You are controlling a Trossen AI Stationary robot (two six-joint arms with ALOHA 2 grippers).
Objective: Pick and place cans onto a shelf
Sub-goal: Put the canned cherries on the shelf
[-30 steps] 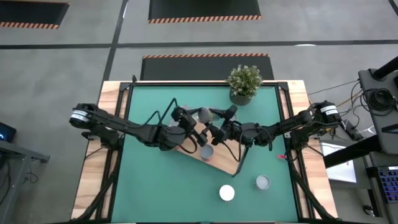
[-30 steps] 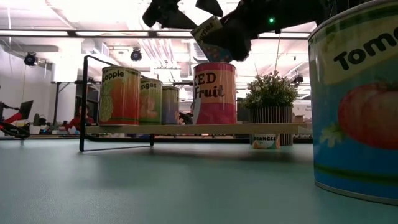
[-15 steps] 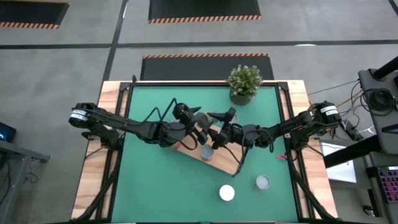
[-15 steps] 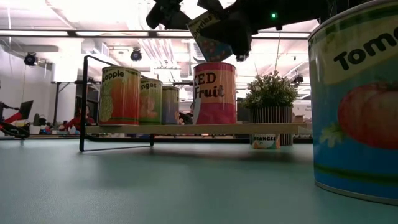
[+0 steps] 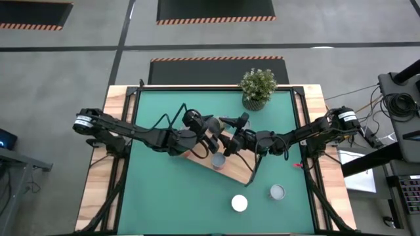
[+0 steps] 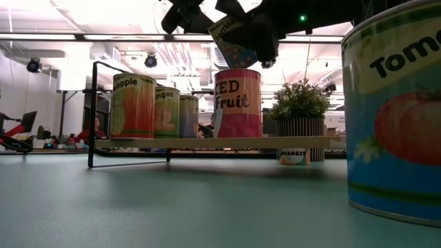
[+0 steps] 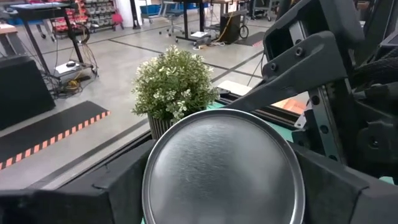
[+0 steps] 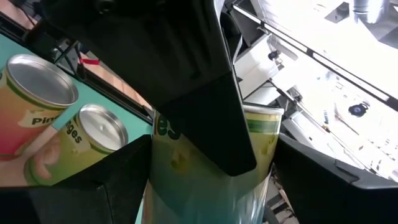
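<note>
A labelled can hangs tilted above the shelf, between both grippers. My left gripper comes from the table's left and is shut on the can's silvery top end. My right gripper comes from the right and is shut on the can's body. Several cans stand upright on the shelf board, among them a Mixed Fruit can right under the held one. Two more cans stand on the green mat. My left gripper has the can's top end between its two fingers, one on each side of the round rim. It comes in about level from the table's left, along the can's length. The can is clear of the shelf. My right gripper pinches the can's labelled side wall between its two fingers, which lie across the can. It comes about level from the table's right. My right gripper's finger covers the middle of the label. The can hangs tilted, lifted clear.
A potted green plant stands at the mat's far edge, behind the shelf. A large tomato can stands close to the low camera. Black wire loops rise at the shelf's ends. A small can shows beyond the shelf.
My left gripper's fingers have drawn in on the can's top end and taken hold. The can has stayed tilted above the shelf, in my right gripper.
</note>
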